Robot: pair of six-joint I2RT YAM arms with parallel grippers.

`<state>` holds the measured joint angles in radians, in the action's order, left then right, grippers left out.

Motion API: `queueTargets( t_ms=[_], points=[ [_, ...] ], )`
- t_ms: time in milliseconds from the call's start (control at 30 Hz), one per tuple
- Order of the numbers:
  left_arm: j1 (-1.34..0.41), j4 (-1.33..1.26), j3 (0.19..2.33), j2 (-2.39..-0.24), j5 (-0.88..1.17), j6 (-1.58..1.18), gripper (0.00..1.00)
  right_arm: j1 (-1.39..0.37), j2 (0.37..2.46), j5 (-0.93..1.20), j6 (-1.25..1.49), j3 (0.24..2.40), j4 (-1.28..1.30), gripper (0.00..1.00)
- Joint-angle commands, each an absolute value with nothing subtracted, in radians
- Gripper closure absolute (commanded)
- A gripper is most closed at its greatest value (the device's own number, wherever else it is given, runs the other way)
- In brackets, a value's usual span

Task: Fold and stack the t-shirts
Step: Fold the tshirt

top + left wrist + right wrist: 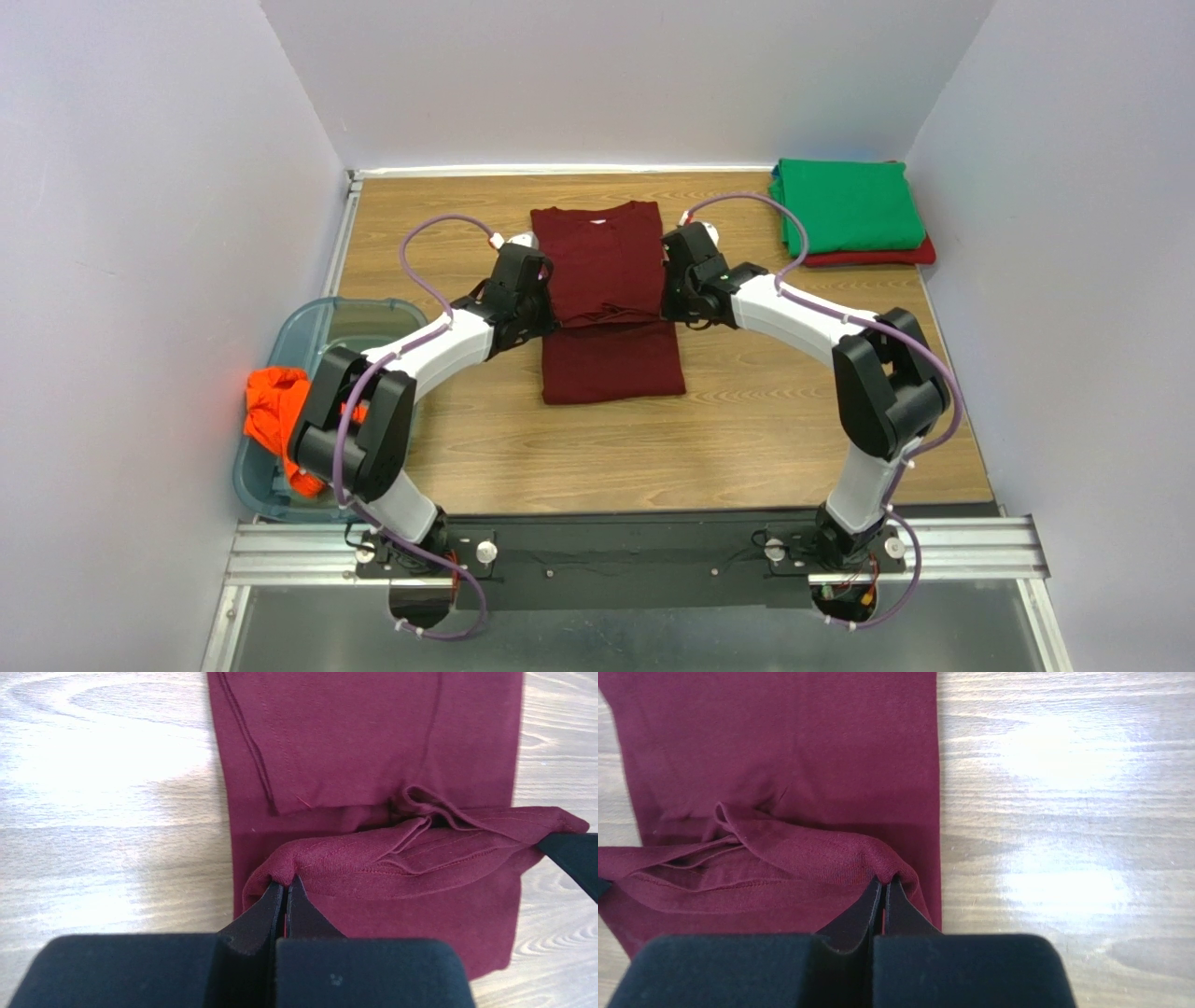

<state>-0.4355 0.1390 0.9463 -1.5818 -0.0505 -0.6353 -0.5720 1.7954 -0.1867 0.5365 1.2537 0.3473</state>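
The dark maroon t-shirt [608, 297] lies as a long narrow strip in the middle of the table, neck end far. My left gripper [540, 298] is shut on its left edge [286, 871] and my right gripper [673, 291] is shut on its right edge [885, 871]. Between them a raised fold of cloth [449, 836] hangs slightly above the shirt lying flat below. A green t-shirt [846, 205] lies folded on a red one [877, 258] at the far right. A bright orange shirt [275, 406] hangs crumpled over the bin.
A clear grey-blue plastic bin [326, 333] stands at the left table edge beside my left arm. White walls close in the table on three sides. Bare wood shows near the maroon shirt [786, 420].
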Motion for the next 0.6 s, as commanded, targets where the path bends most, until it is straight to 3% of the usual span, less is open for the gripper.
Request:
queueTargets(
  t_ms=[0, 267, 333, 367, 400, 467, 500, 567],
  points=[
    [-0.417, 0.12, 0.974, -1.612, -0.034, -0.612, 1.0, -0.543, 1.836, -0.144, 0.519, 1.287, 0.304, 0.95],
    [-0.407, 0.104, 0.974, -1.644, -0.017, -0.611, 1.0, -0.52, 1.896, -0.104, 0.489, 1.308, 0.298, 0.85],
    [-0.405, 0.104, 0.983, -1.649, -0.006, -0.607, 0.88, -0.514, 1.899, -0.095, 0.483, 1.316, 0.298, 0.78],
    [-0.405, 0.103, 0.988, -1.649, -0.005, -0.606, 0.79, -0.512, 1.898, -0.089, 0.48, 1.321, 0.298, 0.67],
    [-0.405, 0.104, 0.995, -1.643, -0.005, -0.604, 0.62, -0.512, 1.891, -0.086, 0.48, 1.322, 0.298, 0.61],
    [-0.405, 0.104, 1.003, -1.632, -0.005, -0.603, 0.46, -0.512, 1.881, -0.072, 0.473, 1.33, 0.299, 0.45],
    [-0.405, 0.104, 1.005, -1.625, -0.005, -0.603, 0.34, -0.512, 1.873, -0.069, 0.471, 1.328, 0.299, 0.31],
    [-0.405, 0.106, 0.994, -1.588, 0.023, -0.609, 0.29, -0.512, 1.838, -0.051, 0.469, 1.315, 0.299, 0.2]
  ],
)
